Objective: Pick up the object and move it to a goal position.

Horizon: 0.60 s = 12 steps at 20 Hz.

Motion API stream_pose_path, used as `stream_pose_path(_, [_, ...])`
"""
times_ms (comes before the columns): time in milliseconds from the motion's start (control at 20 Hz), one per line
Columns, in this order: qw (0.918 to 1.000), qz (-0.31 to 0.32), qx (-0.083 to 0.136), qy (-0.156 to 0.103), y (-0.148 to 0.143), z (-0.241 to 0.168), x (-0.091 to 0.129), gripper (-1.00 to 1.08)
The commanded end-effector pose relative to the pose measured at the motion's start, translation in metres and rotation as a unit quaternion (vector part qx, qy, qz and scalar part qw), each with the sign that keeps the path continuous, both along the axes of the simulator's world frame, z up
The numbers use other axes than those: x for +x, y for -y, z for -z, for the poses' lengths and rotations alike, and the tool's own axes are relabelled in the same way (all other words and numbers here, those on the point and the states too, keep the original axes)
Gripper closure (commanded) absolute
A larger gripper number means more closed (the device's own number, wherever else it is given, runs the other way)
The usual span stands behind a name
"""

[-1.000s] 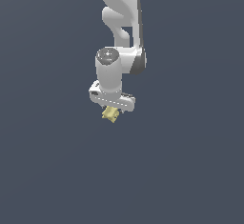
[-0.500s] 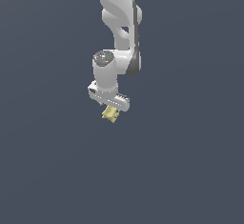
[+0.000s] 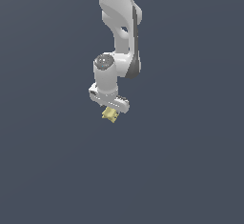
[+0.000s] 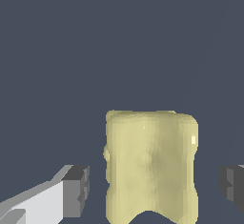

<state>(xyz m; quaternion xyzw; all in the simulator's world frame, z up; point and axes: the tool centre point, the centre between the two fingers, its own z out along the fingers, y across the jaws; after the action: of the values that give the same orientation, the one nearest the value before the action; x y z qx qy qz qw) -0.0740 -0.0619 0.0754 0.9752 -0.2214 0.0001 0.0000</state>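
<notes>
The object point(image 3: 110, 115), a pale-yellow lumpy piece, sits directly under the white gripper point(image 3: 110, 109), between its fingers point(image 4: 76, 190). In the wrist view gaps show between each dark pad and the object, so the fingers stand spread.

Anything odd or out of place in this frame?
Nothing stands out. The pale-yellow object sits between the claw fingers, with a gap showing on each side in the wrist view. No damage is visible.
</notes>
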Motion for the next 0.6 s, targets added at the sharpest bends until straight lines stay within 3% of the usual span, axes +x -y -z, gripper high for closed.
stream_pose_path(0, [1.0,0.001,0.0,0.0,0.0,0.012,-0.001,-0.92])
stream_pose_path(450, [1.0,0.002,0.0,0.0,0.0,0.036,-0.001,-0.92])
stream_pose_path(500, [1.0,0.002,0.0,0.0,0.0,0.036,-0.001,1.08])
stream_pose_path(550, [1.0,0.002,0.0,0.0,0.0,0.036,-0.001,1.08])
